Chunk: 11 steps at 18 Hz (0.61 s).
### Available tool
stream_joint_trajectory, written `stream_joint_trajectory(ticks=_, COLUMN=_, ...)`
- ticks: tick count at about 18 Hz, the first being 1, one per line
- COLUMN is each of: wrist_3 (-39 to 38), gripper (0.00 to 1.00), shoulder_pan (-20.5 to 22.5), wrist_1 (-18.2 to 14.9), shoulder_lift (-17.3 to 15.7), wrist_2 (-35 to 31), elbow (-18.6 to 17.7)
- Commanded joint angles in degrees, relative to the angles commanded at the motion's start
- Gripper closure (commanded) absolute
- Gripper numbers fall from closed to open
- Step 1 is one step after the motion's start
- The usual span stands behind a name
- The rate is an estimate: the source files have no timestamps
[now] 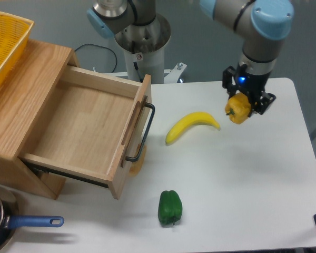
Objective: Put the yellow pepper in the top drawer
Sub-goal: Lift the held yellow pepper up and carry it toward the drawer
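The gripper has its fingers pinching the yellow pepper, held above the white desk just right of the banana. The top drawer stands pulled open at left, well apart from the pepper.

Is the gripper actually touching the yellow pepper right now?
Touching. The fixed camera shows the gripper closed around the yellow pepper, its black fingers against both sides, with the pepper held off the table, right of the banana.
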<state>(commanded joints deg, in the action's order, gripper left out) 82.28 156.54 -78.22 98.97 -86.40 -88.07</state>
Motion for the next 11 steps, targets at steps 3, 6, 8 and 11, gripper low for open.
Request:
stream_joint_trajectory(ticks=3, wrist_3=-5.8, gripper=0.41, shoulder_pan=-3.1, wrist_1=-0.3, shoulder_lift=-2.1, wrist_2=0.3, elbow=0.0)
stream_joint_trajectory(ticks=6, wrist_3=-9.3, gripper=0.41, shoulder_pan=-4.7, wrist_1=-1.4, shoulder_lift=-4.7, wrist_2=1.5, elbow=0.0)
stream_joint_trajectory(ticks=8, wrist_3=-10.7, gripper=0.41, shoulder_pan=-5.0, wrist_1=-1.8, shoulder_lift=-5.7, wrist_2=3.2, elbow=0.0)
stream_joint_trajectory(ticks=11, wrist_3=-12.7, gripper=0.41, shoulder_pan=-6.1, wrist_1=-2.0, shoulder_lift=-7.0, wrist_2=5.1, elbow=0.2)
